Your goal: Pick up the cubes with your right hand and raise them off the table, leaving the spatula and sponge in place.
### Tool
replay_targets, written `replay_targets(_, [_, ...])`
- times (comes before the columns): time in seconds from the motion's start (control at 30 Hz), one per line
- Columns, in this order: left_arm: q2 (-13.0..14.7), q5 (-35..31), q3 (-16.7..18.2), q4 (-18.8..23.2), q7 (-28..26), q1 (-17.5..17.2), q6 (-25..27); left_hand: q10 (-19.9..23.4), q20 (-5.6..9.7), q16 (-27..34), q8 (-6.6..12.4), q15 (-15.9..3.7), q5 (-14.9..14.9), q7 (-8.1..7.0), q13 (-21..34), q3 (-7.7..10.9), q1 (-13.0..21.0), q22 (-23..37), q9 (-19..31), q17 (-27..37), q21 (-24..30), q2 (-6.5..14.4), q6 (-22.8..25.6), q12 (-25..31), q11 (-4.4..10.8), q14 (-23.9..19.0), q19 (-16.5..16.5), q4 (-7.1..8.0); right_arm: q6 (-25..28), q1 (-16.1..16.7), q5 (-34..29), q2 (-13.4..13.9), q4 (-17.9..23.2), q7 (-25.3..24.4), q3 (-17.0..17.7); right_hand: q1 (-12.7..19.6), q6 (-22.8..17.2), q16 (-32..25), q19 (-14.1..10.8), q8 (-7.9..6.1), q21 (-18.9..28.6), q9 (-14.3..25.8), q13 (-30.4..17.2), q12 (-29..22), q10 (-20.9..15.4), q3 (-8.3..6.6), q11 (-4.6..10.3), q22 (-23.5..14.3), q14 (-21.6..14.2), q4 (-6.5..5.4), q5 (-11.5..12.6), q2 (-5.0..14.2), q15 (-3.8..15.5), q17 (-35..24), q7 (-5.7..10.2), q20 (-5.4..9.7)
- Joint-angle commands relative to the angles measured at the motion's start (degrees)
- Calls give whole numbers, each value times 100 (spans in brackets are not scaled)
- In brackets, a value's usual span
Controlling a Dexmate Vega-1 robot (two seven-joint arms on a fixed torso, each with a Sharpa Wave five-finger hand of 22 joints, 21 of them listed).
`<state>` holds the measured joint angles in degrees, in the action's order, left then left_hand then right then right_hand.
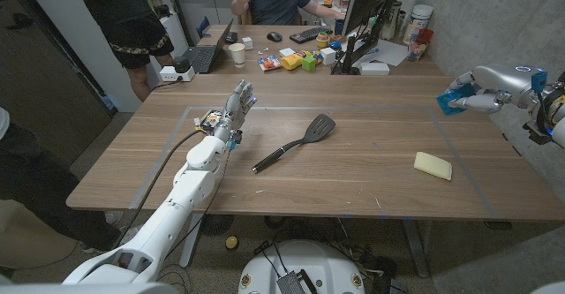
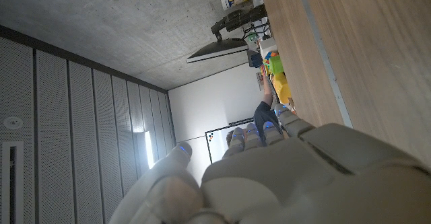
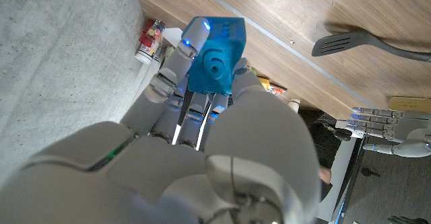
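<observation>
Over on the left side of the desk (image 1: pixel 132 157), the robot's left hand (image 1: pixel 239 97) stands raised above the wood with its fingers pointing to the far side and close together, holding nothing. Its own wrist camera looks along the back of that hand (image 2: pixel 283 177), so the palm stays hidden there, and beyond the fingertips I can make out the room's walls, a broad stretch of desk and the far clutter, small.

Toward the middle lies the black spatula (image 1: pixel 296 141), flat on the wood, blade pointing to the far side and handle toward the near edge. The right wrist camera catches just its slotted blade and part of the handle (image 3: pixel 363 44); the rest is cut off by the frame.

Further right, the pale yellow sponge (image 1: pixel 433 165) sits near the desk's front right part, well apart from the spatula. A sliver of it shows at the edge of the right wrist view (image 3: pixel 409 103).

At the far right, the right hand (image 1: pixel 481 91) is lifted clear of the desk, past its right edge, fingers wrapped around blue cubes (image 1: pixel 452 101). From the head camera the blue is mostly covered by fingers. The wrist view is plainer: a translucent blue block with a round stud on its face (image 3: pixel 215 59), pinched between the fingertips. How many cubes are in that grip I can't tell.
</observation>
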<state>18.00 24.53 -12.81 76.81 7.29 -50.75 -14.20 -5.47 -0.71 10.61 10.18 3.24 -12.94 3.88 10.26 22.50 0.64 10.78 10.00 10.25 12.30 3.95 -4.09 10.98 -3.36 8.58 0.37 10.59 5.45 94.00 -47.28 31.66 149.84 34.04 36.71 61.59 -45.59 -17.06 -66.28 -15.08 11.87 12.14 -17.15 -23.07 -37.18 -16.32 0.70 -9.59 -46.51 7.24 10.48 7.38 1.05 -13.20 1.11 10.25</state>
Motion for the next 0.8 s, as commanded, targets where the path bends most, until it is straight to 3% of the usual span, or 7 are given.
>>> replay_targets(0.03, [119, 27, -34, 224, -137, -108, 70, -40, -47, 20, 30, -20, -31, -2, 29, -6, -44, 28, 11, 15, 33, 488, -25, 26, 18, 40, -17, -6, -299, -130, 65, -194, -92, 14, 34, 204, -244, 9, -33, -18, -4, 27, -170, -46, -80, -69, -4, -14, -531, -22, 23, 229, 1114, -28, -177, 43])
replay_targets(0.8, [84, 172, -27, -44, -63, -69, -81, -45, -53, 19, 30, -13, -37, 4, 29, -21, -38, 27, 10, 14, 31, 496, -26, 24, 16, 40, -23, -9, -217, -258, 12, -198, -58, 83, -157, 222, -303, 49, -61, 3, -8, 38, -207, -45, -150, -144, -15, -14, -587, -75, 5, 298, 1096, -58, -183, 30])
